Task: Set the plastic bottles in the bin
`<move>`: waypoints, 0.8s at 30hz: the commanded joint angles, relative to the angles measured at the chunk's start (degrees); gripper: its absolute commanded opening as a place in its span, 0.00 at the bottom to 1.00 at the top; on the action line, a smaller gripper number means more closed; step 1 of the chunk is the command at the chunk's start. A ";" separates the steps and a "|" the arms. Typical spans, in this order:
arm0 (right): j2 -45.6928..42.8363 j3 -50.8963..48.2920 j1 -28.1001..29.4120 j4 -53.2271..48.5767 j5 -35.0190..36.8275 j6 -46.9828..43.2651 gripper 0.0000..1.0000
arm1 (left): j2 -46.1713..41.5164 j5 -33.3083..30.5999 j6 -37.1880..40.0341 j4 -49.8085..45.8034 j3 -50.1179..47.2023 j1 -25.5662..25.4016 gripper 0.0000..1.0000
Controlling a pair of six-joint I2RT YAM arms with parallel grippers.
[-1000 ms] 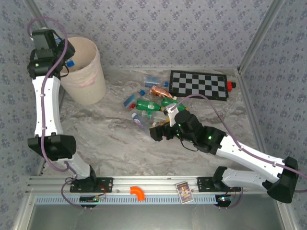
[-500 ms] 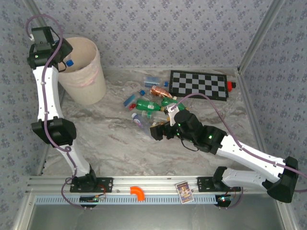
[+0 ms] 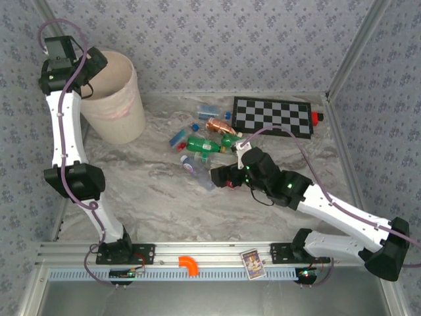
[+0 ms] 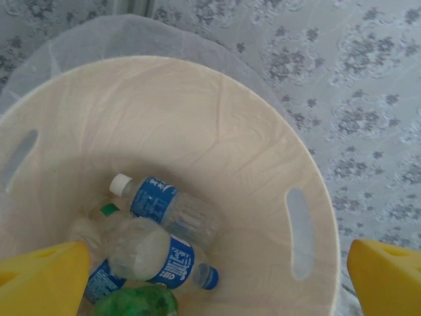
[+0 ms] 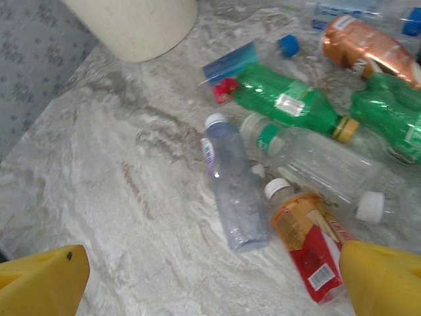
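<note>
**Marble table** (image 3: 158, 197), with the bin (image 3: 125, 122) at its 10 o'clock corner. The left gripper (image 4: 214, 280) hangs over the bin mouth, jaws spread fully and empty. The blue-capped bottle it held a second ago has left the jaws, and blue-labelled bottles (image 4: 172, 209) lie on the bin floor, so that delivery appears complete and the arm is free to return. The right gripper (image 5: 210, 280), wide open and holding nothing, has edged toward the pile of plastic bottles (image 3: 207, 141) just 12 o'clock of table centre. It hovers at the pile's 6 o'clock edge over a clear bottle (image 5: 233, 191), the likely next pick
</note>
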 commanded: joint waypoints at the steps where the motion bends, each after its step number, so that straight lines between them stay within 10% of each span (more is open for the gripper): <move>1: -1.40 -1.73 -3.39 0.14 1.79 5.09 0.99 | -5.56 2.50 1.25 -0.74 -1.26 -2.68 1.00; 24: 0.55 -17.58 -30.53 11.90 -11.46 25.69 1.00 | -34.26 0.49 6.35 18.67 -54.40 -30.51 1.00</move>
